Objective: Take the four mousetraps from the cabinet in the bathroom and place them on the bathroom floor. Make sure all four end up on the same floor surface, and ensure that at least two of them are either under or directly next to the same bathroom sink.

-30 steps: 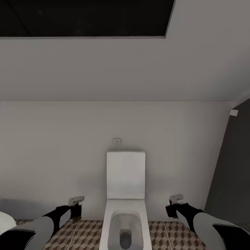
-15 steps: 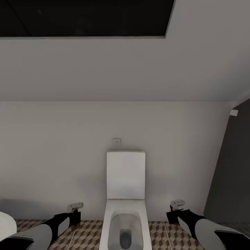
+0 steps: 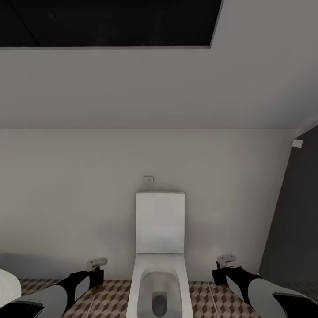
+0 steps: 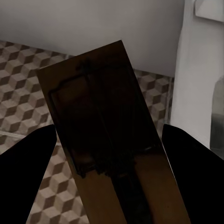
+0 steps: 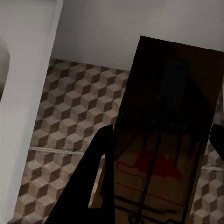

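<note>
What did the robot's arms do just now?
Both arms sank a little in the head view, then stopped. The left gripper holds a mousetrap; the right gripper holds another mousetrap. The toilet stayed put.

Dim, even, soft light; pale grey wall (image 3: pixel 66 176) without glare; close dark brown wooden mousetraps (image 4: pixel 107 140) in deep shadow, slightly blurred.
</note>
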Tool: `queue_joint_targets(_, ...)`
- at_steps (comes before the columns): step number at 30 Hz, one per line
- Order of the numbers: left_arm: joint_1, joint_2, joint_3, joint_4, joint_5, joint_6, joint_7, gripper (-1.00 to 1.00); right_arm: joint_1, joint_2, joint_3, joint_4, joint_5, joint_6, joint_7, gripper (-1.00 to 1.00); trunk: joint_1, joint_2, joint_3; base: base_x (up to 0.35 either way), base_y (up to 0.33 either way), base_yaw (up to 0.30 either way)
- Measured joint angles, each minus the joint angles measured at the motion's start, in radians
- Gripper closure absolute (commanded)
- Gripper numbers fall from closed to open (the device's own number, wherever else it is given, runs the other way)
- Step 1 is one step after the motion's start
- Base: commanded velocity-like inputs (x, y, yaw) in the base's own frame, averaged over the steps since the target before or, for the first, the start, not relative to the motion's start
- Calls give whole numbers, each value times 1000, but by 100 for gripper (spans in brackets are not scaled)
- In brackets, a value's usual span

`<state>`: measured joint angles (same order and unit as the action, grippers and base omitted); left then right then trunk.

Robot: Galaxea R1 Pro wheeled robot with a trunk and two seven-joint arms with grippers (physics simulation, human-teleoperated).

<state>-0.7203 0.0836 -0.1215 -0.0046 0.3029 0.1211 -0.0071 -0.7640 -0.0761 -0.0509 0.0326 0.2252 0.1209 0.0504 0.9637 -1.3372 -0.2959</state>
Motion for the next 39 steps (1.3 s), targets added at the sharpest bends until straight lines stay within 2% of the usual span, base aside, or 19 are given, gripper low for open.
queue_joint_targets(16, 0, -17, 1, 0, 0, 1, 2, 100, 1, 4, 1, 0, 0, 0, 0, 100, 0, 0, 0, 0, 0, 0)
queue_joint_targets(39, 0, -24, 1, 1, -3, 3, -4, 100, 1, 3, 0, 0, 0, 0, -5, 100, 88, -161, -72, 0, 0, 0)
